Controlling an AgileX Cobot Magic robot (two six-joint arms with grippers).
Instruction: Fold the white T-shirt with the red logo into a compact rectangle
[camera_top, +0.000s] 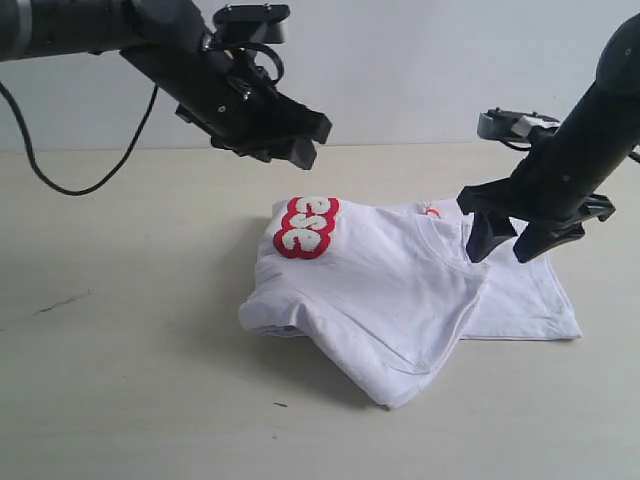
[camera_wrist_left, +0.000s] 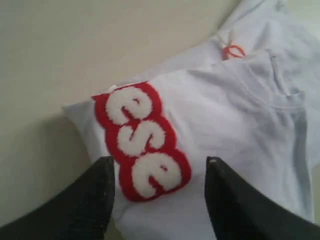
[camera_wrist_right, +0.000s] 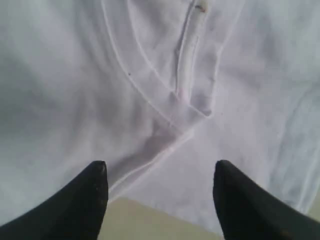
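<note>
The white cotton T-shirt (camera_top: 400, 290) with its red-outlined fuzzy logo (camera_top: 305, 227) is folded only roughly and is not yet a compact rectangle. The black left gripper (camera_top: 300, 140) and right gripper (camera_top: 505, 245) hover spread, empty.

The white T-shirt (camera_top: 400, 290) is matt cloth, the red logo (camera_top: 305, 227) fuzzy, the table (camera_top: 120, 380) smooth, matt.

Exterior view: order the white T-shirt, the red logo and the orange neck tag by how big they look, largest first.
1. white T-shirt, the largest.
2. red logo, a small patch on the shirt.
3. orange neck tag, only a speck by the collar.
All lie together, so nearness to the camera barely matters.
</note>
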